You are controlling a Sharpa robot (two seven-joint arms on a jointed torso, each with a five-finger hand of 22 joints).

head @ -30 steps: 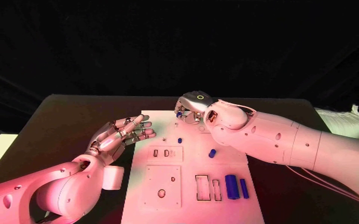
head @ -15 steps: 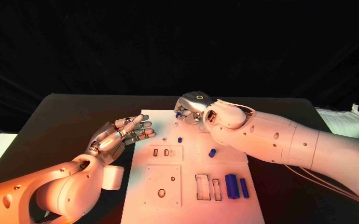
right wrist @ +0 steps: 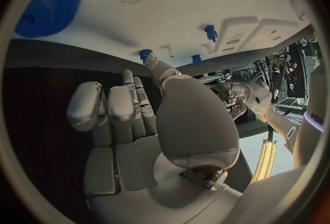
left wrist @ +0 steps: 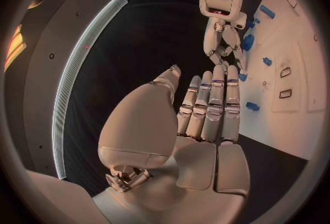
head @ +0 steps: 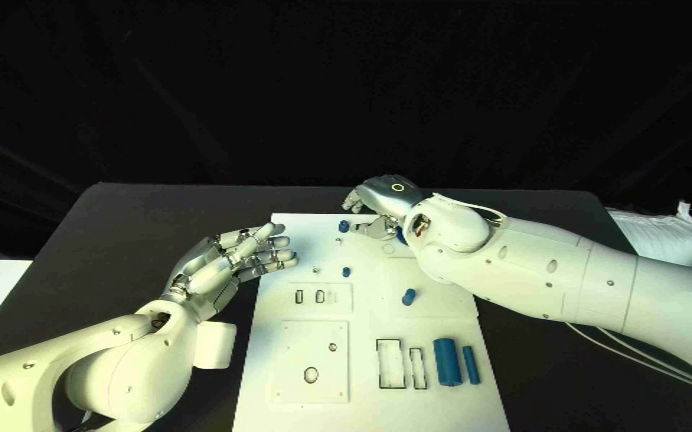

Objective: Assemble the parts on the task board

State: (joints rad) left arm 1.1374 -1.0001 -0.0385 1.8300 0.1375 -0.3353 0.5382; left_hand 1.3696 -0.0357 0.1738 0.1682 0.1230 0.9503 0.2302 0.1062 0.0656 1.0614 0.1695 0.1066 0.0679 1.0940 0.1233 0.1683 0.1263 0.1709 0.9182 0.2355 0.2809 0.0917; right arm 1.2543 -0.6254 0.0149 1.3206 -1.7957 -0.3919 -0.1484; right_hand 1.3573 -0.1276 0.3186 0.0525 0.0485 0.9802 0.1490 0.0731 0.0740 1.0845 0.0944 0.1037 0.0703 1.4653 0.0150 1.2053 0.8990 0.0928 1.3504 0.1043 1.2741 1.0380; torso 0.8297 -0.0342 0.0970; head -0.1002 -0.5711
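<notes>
The right hand (head: pixel 378 204) hangs over the far end of the task board (head: pixel 378 352), its fingers partly curled in with nothing between them, one fingertip pointing at a small blue part (right wrist: pixel 146 54) at the board's far edge; whether it touches that part I cannot tell. A blue gear (right wrist: pixel 48 3) lies flat on the board close to this hand. The left hand (head: pixel 228 263) hovers at the board's left edge, palm sideways, fingers straight and close together, holding nothing, their tips reaching just over the board's rim. Out on the board, a small blue peg (head: pixel 346 272) stands near the middle, and a short blue cylinder (head: pixel 410 296) lies a little nearer the robot and to the right of the peg. Toward the board's near right corner, two longer blue bars (head: pixel 456 360) lie side by side, just right of two empty rectangular slots (head: pixel 402 362). The black table (head: pixel 116 232) surrounds the board.
</notes>
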